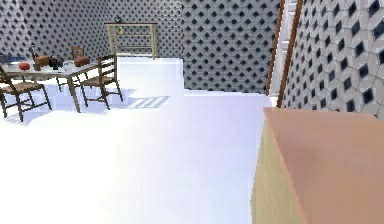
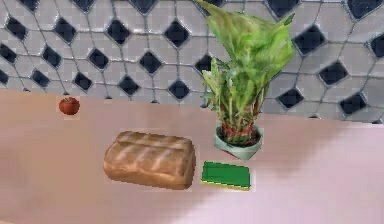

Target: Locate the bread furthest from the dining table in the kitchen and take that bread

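A brown loaf of bread (image 2: 149, 158) lies on a pinkish countertop (image 2: 60, 160) in the arm side view, a little left of the middle. In the forward view, a dining table (image 1: 45, 70) with small items on it stands at the far left, ringed by wooden chairs (image 1: 102, 80). The same pinkish countertop (image 1: 325, 160) fills the forward view's lower right corner.
Beside the loaf lie a green sponge (image 2: 226, 175) and a potted leafy plant (image 2: 240, 90); a small red round thing (image 2: 68, 105) sits to the left. A patterned wall (image 2: 120, 40) backs the counter. A wooden shelf unit (image 1: 133, 38) stands far back across white floor (image 1: 150, 150).
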{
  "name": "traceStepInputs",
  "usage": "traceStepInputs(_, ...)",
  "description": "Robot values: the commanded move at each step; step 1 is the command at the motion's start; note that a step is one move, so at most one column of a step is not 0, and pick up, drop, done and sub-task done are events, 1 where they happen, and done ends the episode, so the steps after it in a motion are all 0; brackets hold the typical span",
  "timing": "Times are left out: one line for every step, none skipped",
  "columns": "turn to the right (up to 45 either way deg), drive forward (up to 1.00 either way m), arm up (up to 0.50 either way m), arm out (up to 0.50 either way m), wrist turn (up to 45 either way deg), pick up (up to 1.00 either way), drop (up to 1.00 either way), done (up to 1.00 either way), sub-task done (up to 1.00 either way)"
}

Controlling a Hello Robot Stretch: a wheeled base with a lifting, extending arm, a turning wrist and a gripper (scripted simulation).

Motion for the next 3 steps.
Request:
traceStepInputs(0.0, 0.0, 0.38, 0.0, 0.0, 0.0, 0.0, 0.0, 0.0)
traceStepInputs(0.0, 0.0, 0.0, 0.04, 0.0, 0.0, 0.0, 0.0, 0.0)
traceStepInputs(0.0, 0.0, 0.0, 0.0, 45.0, 0.0, 0.0, 0.0, 0.0)
